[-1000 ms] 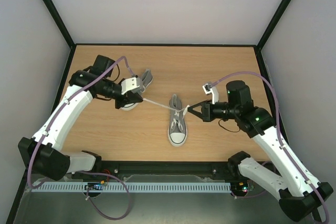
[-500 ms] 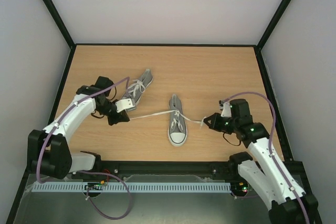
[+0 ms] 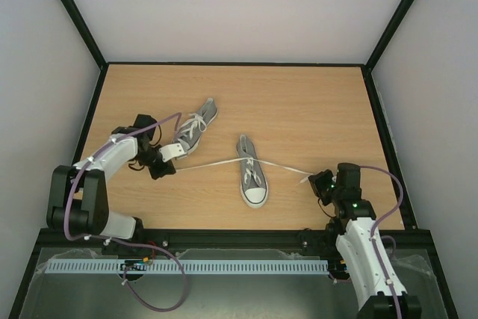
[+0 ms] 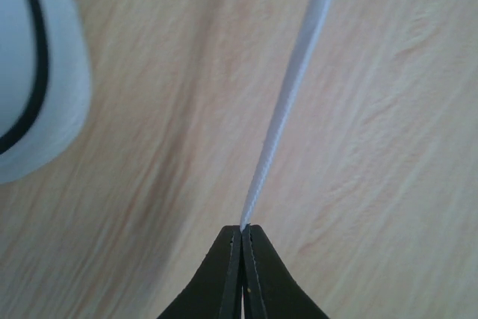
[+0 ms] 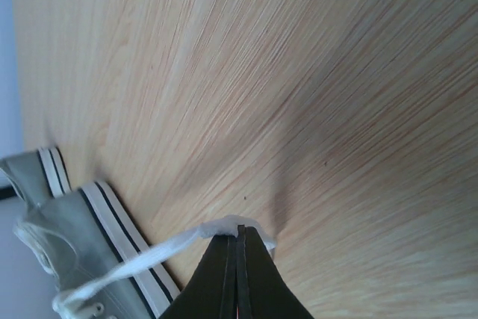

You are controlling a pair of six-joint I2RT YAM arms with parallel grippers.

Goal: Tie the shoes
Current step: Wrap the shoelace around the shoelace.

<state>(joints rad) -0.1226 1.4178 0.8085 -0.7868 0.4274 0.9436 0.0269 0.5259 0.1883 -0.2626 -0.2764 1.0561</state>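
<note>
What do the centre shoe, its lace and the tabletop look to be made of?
Centre shoe: matte grey fabric upper, probably canvas; toe cap smooth white, likely rubber. Lace: flat white woven-looking band, matte. Tabletop: light wood or wood-look laminate, streaky grain showing; which one is unclear.
</note>
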